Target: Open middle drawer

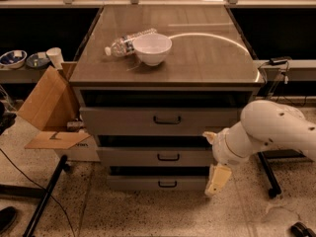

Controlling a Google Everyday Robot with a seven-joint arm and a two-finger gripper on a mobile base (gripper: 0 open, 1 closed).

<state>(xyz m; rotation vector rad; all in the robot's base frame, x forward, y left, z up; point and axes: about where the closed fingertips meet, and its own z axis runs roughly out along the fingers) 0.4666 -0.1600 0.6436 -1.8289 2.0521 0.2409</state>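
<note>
The middle drawer (133, 157) looks closed, and its small black handle (168, 157) sits in the centre of the front. The gripper (216, 180) hangs low at the right side of the cabinet (168, 80), about level with the bottom drawer (148, 183) and well apart from that handle. It is released, not clenched.

I think the main danger is that it reaches the wrong bar, because the lower handle (167, 183) is at its own height. The thick white arm (266, 132) also covers the right end of the middle front and could block it. A crooked pull may shake the bowl (152, 48) and the bottle (126, 42) on top.
</note>
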